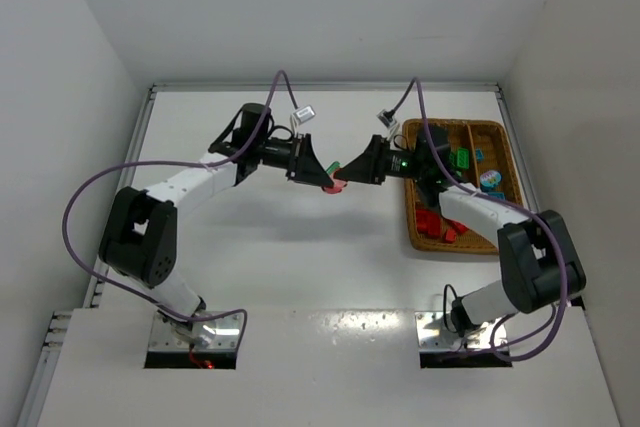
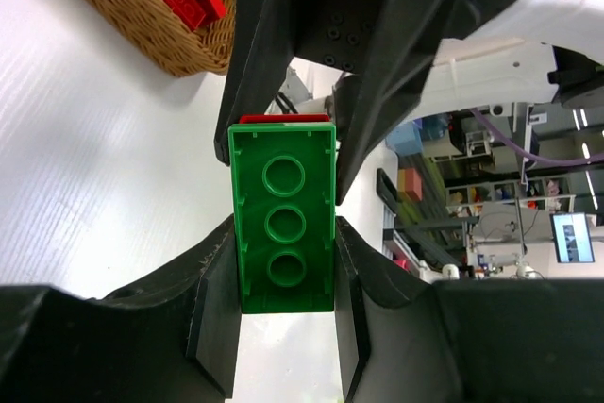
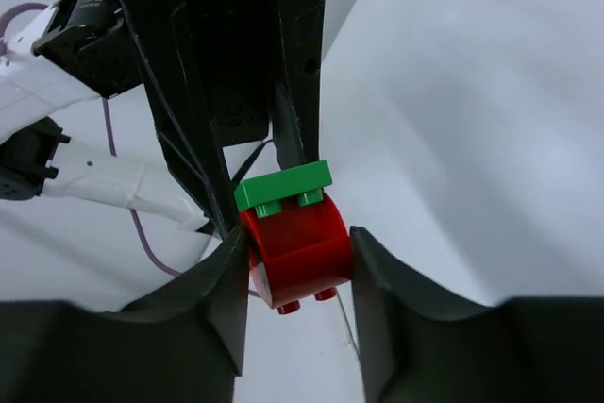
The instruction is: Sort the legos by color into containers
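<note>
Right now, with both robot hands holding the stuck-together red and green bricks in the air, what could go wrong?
1. The green brick and red brick are joined and held over the table, away from the wicker tray. If they snap apart suddenly, one might slip out and fall.
2. The left gripper and right gripper are nearly tip to tip, so they might bump.

Green brick stuck to red brick, mid-table. Tray on the right is brown woven wicker. Red bricks at its near end, green bricks farther, teal-blue piece far right. Table white. Cables purple.
</note>
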`<action>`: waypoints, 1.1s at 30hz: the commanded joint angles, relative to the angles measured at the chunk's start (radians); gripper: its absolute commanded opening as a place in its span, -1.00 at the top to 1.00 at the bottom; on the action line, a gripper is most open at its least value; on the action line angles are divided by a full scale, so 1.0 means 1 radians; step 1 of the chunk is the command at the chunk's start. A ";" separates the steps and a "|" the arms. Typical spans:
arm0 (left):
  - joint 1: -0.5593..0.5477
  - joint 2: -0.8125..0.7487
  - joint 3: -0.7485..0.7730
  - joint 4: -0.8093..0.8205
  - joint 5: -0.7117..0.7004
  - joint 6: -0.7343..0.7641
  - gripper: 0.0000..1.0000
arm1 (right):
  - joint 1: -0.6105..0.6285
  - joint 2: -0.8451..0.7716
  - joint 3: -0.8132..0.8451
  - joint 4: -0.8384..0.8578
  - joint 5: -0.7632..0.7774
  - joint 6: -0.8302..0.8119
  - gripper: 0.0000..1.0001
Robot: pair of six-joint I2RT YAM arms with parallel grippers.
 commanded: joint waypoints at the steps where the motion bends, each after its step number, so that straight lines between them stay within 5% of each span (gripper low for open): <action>1: -0.006 -0.050 0.033 0.039 0.028 0.016 1.00 | 0.017 0.015 0.000 0.173 -0.044 0.072 0.29; 4: -0.006 -0.050 0.033 0.039 0.028 0.016 1.00 | 0.017 0.004 0.000 0.149 -0.030 0.072 0.67; 5: -0.006 -0.050 0.033 0.039 0.028 0.016 0.87 | 0.017 -0.005 0.000 0.099 -0.030 0.038 0.77; 6: -0.006 -0.050 0.033 0.039 0.005 0.028 0.45 | 0.017 -0.015 0.000 0.073 -0.016 0.026 0.82; 7: -0.006 -0.050 0.033 0.039 0.005 0.038 0.30 | 0.017 -0.033 0.000 0.046 -0.002 0.012 0.86; 13: 0.013 -0.051 0.033 0.020 0.005 0.038 -0.26 | 0.017 -0.071 0.000 -0.063 0.008 -0.049 0.88; 18: 0.037 -0.042 0.033 0.020 0.014 0.038 -0.29 | 0.007 -0.082 -0.020 -0.072 0.008 -0.049 0.88; 23: 0.046 -0.042 0.024 0.020 0.034 0.038 0.09 | 0.007 -0.082 -0.020 -0.072 0.008 -0.049 0.88; 27: 0.046 -0.053 0.015 0.020 0.043 0.047 0.09 | 0.007 -0.073 -0.029 -0.063 0.008 -0.049 0.88; 29: 0.046 -0.053 0.005 0.008 0.054 0.065 -0.17 | 0.007 -0.073 -0.029 -0.063 0.018 -0.049 0.88; 33: 0.046 -0.053 -0.013 -0.004 0.080 0.075 -0.22 | -0.002 -0.073 -0.029 -0.063 0.018 -0.049 0.88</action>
